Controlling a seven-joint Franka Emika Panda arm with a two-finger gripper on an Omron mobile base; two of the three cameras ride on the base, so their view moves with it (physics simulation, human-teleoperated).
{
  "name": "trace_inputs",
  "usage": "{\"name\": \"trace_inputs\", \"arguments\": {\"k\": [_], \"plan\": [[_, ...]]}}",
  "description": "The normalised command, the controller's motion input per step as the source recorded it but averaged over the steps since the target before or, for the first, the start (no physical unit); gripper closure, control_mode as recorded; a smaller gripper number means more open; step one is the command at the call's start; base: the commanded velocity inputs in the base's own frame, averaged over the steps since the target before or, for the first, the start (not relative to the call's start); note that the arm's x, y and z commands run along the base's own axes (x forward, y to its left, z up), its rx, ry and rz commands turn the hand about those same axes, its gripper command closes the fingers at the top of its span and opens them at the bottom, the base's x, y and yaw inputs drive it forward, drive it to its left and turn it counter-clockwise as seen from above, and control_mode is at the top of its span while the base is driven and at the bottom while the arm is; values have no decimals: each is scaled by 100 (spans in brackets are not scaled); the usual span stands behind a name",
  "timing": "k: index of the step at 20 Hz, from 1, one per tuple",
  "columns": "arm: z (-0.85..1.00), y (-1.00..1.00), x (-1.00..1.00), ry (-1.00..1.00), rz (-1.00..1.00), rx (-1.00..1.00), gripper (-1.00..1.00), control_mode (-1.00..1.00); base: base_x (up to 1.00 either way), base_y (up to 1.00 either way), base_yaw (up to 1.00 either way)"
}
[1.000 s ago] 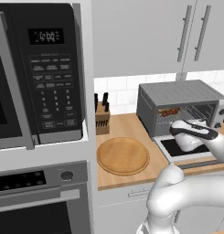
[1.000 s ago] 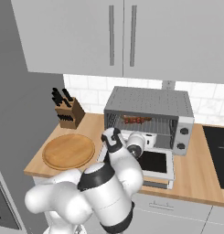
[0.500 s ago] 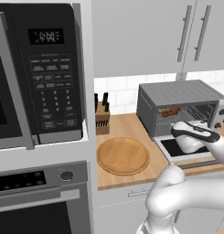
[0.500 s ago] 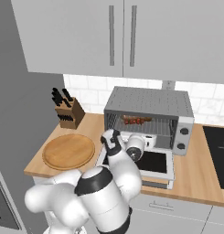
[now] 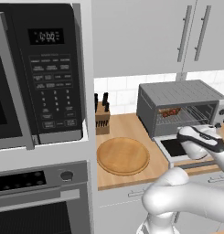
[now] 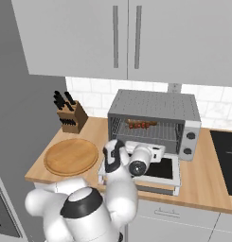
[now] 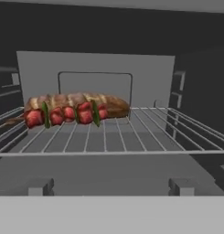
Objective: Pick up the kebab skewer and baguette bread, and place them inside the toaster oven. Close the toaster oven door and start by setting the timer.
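1. pincer (image 6: 157, 152) is hanging apart and empty before the toaster oven (image 6: 155, 106).
2. kebab skewer (image 7: 63, 114) and baguette bread (image 7: 81, 103) are lying on its rack, touching.
3. toaster oven door (image 6: 160, 171) is lying open; closing looks next.

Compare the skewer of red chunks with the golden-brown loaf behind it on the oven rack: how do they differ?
The kebab skewer carries separate red chunks with green pieces between them; the golden-brown baguette bread is one ridged loaf. The skewer lies nearer the camera, the baguette behind it, partly hidden. The baguette reaches further right, while the skewer's stick end pokes out on the left. Both lie lengthwise, side by side, on the wire rack inside the grey toaster oven.
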Motion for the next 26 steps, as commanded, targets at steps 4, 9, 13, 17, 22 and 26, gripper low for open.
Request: {"name": "trace_inputs", "arguments": {"k": [4,9,13,17,22,26], "plan": [[4,-46,-56,0,0,0,-100,-100,0,0,0],[1,-31,-80,0,0,-3,-100,-100,0,0,0],[2,-26,-78,7,0,-1,-100,-100,0,0,0],[6,-29,-59,15,0,0,-100,-100,0,0,0],[1,-20,-52,19,0,0,-100,-100,0,0,0],[0,0,-44,25,0,-1,-100,-100,0,0,0]]}}
